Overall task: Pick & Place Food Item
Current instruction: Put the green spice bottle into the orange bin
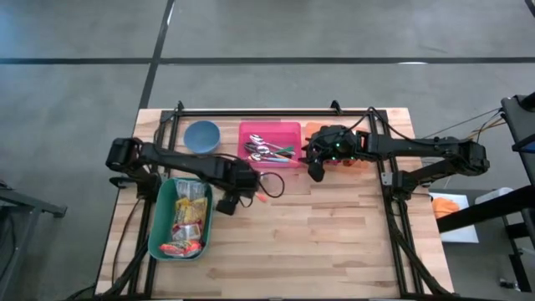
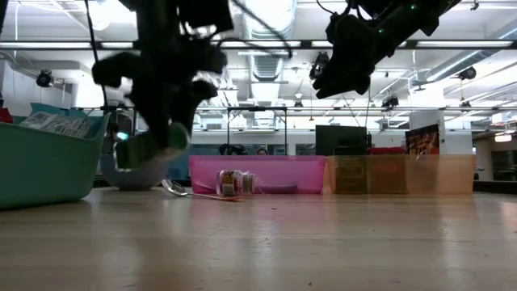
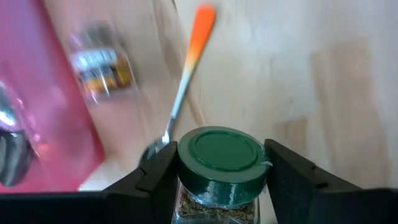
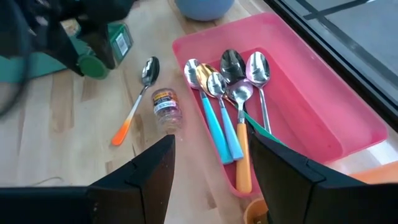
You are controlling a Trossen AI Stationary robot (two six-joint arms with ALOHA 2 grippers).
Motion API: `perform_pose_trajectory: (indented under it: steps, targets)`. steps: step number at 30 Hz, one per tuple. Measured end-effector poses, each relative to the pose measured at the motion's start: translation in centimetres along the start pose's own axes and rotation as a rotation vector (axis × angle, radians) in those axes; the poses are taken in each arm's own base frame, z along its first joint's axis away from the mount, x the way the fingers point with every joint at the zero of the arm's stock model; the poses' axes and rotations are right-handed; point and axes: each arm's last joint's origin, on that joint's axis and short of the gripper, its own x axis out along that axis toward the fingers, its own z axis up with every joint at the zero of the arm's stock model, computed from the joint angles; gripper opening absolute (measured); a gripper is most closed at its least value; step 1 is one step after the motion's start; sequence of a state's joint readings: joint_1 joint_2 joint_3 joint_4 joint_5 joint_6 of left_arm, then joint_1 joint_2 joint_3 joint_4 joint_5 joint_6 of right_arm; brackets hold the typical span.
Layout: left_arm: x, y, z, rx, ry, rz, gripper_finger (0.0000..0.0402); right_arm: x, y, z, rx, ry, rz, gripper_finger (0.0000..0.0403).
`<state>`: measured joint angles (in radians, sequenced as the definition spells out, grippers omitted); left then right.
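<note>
A: Start with the table [image 1: 334,242]. What can go wrong for you from here?

B: The teal bin [image 1: 159,226] on your left is already heaped with packets, so a jar set on top could roll back out. That is my guess, not something I see happening.

A: And the pink tray [image 4: 323,118]?

B: It holds the spoons and sits just beside your working spot. A wide swing of the left arm could clip its wall.

A: What about the right arm?

B: The right gripper [image 4: 211,180] hangs over the near end of that tray, fingers apart and holding nothing. It is close to the left arm's path, so mind a brush between them.

A: Smaller things?

B: A second jar [image 4: 166,107] lies on its side on the wood beside the tray, and an orange-handled spoon [image 4: 134,107] lies next to it. Either could be knocked if you dip low.

A: Where is the jar you are carrying?

B: The green-lidded jar [image 3: 217,171] sits between the fingers of your left gripper [image 3: 217,180], clamped on both sides, lifted off the table near the bin's tray-side edge. A loose clamp would let it slip.
</note>
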<state>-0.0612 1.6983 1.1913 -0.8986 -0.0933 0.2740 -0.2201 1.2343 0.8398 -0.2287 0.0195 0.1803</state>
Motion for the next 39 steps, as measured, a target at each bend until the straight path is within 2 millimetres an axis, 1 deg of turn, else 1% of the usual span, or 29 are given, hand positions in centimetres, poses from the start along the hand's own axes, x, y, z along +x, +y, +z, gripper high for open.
perform_pose_trajectory:
  steps: [5, 10, 13, 18, 21, 25, 29, 31, 34, 39]
  targets:
    - [-2.2, 0.2, 1.3, -0.028, -0.113, -0.005, 0.0186, 0.0, 0.4, -0.1, -0.037, 0.003, 0.017, 0.0206]
    - [-4.9, 0.6, 2.1, -0.143, -0.296, 0.025, 0.0186, -0.1, 0.9, 0.1, -0.058, -0.022, 0.026, 0.0206]
    - [-6.9, 0.9, 2.1, -0.238, -0.443, 0.038, 0.0186, -0.3, 1.3, 0.6, -0.092, -0.076, 0.043, 0.0206]
    - [-10.4, 1.2, 1.4, -0.375, -0.681, 0.081, 0.0186, -0.5, 2.4, 1.3, -0.151, -0.167, 0.089, 0.0206]
    - [-12.3, 1.4, 0.9, -0.418, -0.822, 0.135, 0.0186, -0.8, 3.4, 1.7, -0.192, -0.240, 0.125, 0.0206]
    - [-14.3, 1.5, 0.5, -0.424, -1.001, 0.176, 0.0186, -1.2, 5.0, 2.1, -0.251, -0.331, 0.184, 0.0206]
    - [-15.6, 1.8, 0.9, -0.397, -1.162, 0.217, 0.0186, -1.6, 6.4, 3.0, -0.295, -0.472, 0.231, 0.0206]
    - [-15.7, 1.9, 1.2, -0.382, -1.189, 0.234, 0.0186, -1.8, 7.0, 3.4, -0.315, -0.539, 0.249, 0.0206]
    - [-16.0, 2.0, 1.4, -0.377, -1.228, 0.245, 0.0186, -2.1, 7.5, 3.6, -0.338, -0.591, 0.262, 0.0206]
    - [-16.5, 2.1, 1.6, -0.378, -1.291, 0.254, 0.0186, -2.2, 7.6, 3.8, -0.338, -0.614, 0.260, 0.0206]
